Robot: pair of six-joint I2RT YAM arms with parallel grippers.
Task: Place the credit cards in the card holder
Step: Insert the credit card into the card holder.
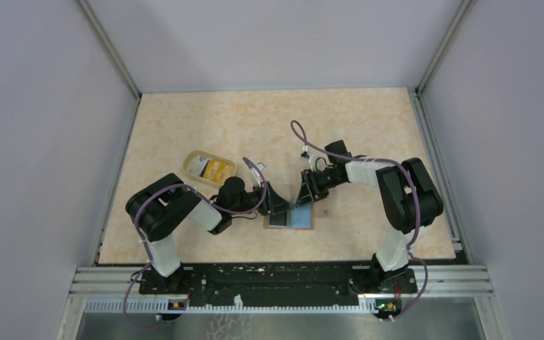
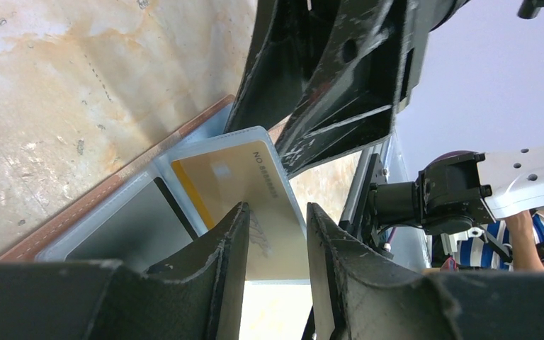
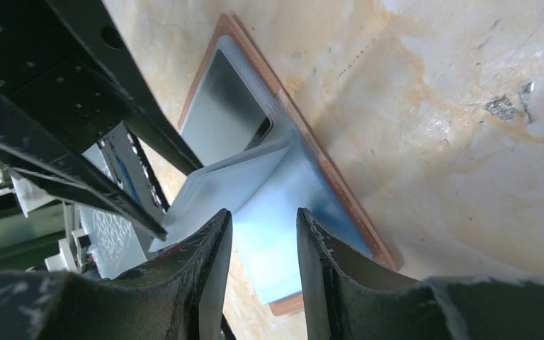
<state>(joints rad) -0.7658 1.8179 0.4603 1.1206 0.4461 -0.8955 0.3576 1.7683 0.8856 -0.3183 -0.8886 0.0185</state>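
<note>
Left gripper (image 2: 278, 212) part-open straddling white-yellow plastic card (image 2: 234, 170), hold unclear; should push it forward, shallow, into red-brown leather wallet (image 3: 312, 205).

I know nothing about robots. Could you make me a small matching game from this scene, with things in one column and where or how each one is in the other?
Things:
1. gold credit card
2. card holder
3. yellowish plastic container
4. right gripper

States:
A. lies open on the table, light blue lining up
B. jaws apart, over the card holder
C. left of the card holder, cards inside
D. tilted, in the left gripper, far end at the card holder's pocket

Pairs: 1-D, 2-A, 3-C, 4-B
</note>
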